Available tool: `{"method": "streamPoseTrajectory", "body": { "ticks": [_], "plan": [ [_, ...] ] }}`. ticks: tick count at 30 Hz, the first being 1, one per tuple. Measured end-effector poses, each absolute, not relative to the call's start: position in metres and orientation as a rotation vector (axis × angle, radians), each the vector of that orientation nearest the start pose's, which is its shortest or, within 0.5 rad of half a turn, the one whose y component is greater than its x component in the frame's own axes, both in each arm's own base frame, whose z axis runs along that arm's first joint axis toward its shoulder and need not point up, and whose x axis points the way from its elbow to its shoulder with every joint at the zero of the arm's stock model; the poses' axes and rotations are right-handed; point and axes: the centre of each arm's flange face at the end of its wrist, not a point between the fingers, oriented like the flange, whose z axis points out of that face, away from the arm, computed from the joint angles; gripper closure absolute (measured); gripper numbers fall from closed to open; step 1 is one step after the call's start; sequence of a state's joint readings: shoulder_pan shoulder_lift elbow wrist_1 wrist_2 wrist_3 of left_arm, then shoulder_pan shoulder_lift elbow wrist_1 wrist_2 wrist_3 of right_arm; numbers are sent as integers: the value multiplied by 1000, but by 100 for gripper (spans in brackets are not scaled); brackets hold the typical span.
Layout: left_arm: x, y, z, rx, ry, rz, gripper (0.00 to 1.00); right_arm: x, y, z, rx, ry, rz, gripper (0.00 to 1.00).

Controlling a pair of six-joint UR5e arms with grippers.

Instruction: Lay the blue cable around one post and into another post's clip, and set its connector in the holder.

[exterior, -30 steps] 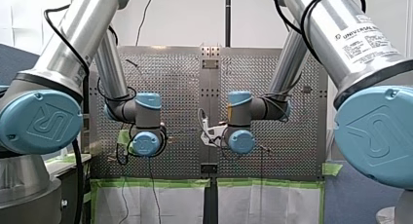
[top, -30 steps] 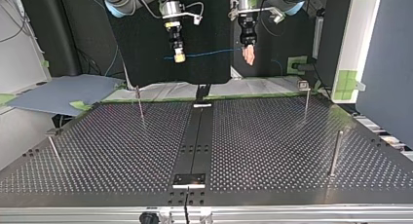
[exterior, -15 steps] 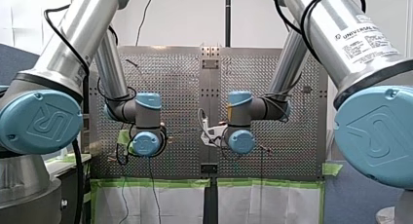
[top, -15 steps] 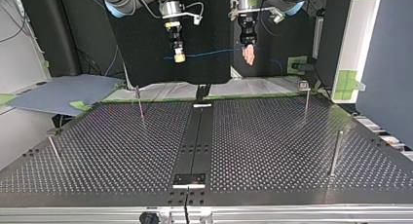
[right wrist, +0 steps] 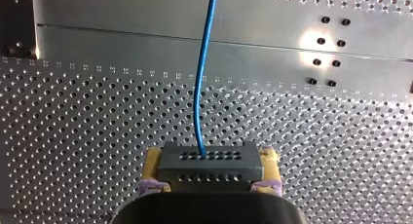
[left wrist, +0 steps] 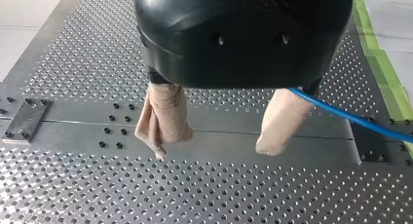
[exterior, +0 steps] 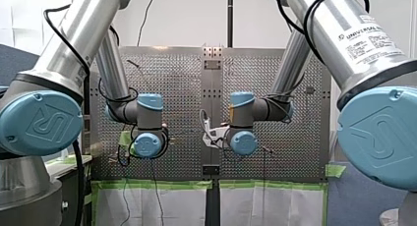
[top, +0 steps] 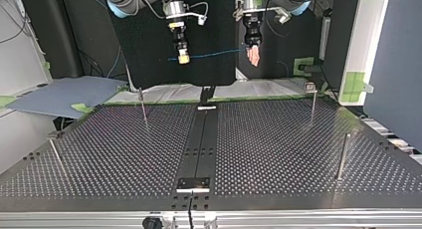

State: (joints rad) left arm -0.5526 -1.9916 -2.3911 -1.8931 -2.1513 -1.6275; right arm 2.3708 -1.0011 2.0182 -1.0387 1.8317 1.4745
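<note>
Perforated tabletop (top: pixel 278 139) lies below. My right claw (right wrist: pixel 209 185) pinches the connector (right wrist: pixel 209 164); its blue cable (right wrist: pixel 199 87) runs past one finger of my spread left claw (left wrist: pixel 212 151).

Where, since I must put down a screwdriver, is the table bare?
Both perforated halves of the table are bare: between the two posts at the top view's left, and between the two at its right. The middle strip carries small plates. Crowded only above the far edge, where the blue cable hangs.

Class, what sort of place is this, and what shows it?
Probably a robotics lab: two industrial arms, a perforated metal table with upright posts, and green tape along its edge.
</note>
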Motion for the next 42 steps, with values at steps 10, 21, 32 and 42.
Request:
{"method": "streamPoseTrajectory", "body": {
  "ticks": [10,21,32,42],
  "plan": [
    [282,-268,77,-69,1572,-26,0,459,-293,88,1597,-812,1544,99],
    [231,-247,51,-89,1675,-57,0,466,-255,43,1768,-824,1485,99],
    [209,-232,44,-125,1716,-80,0,466,-252,39,1781,-824,1477,99],
    [208,-232,55,-148,1687,-97,0,471,-257,63,1735,-877,1496,99]
  ]
}}
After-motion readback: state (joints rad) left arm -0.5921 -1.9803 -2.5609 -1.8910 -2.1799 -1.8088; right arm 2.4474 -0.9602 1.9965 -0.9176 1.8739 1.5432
